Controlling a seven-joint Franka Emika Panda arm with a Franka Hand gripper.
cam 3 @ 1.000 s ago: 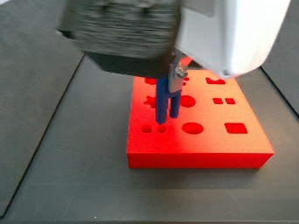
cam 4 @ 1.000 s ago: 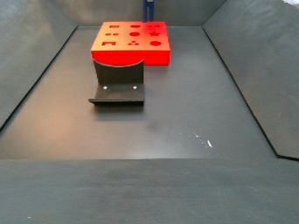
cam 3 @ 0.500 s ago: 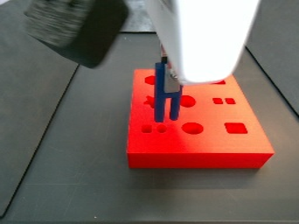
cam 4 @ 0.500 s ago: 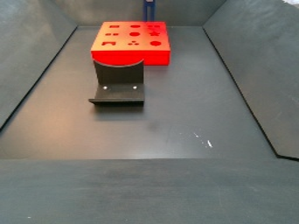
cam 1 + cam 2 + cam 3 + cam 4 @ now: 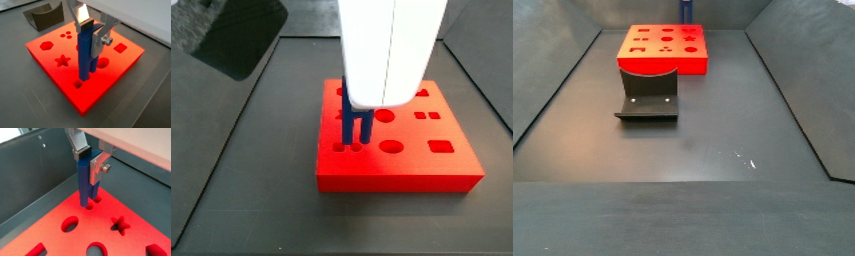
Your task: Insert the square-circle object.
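Note:
My gripper [image 5: 89, 31] is shut on the square-circle object [image 5: 85, 52], a slim dark-blue piece held upright with its two prongs pointing down. The flat silver fingers [image 5: 103, 163] clamp its upper end. The prong tips are above the red board [image 5: 53, 60], just beside a pair of small holes near one edge [image 5: 87, 205]. In a side view the white arm hides the gripper, and only the blue piece's [image 5: 354, 125] lower part shows over the board [image 5: 425, 165]. In a side view the piece [image 5: 684, 8] stands above the board [image 5: 663, 50].
The board carries several shaped holes: star [image 5: 62, 61], hexagon [image 5: 46, 45], squares and circles. The dark fixture [image 5: 647, 100] stands on the floor right in front of the board and also shows in a wrist view [image 5: 43, 15]. Grey walls enclose the dark floor.
The blue piece has shifted sideways a little, so its prong tips are now nearer the board's small holes. The arm's body has shifted across a side view. The board and fixture have not moved.

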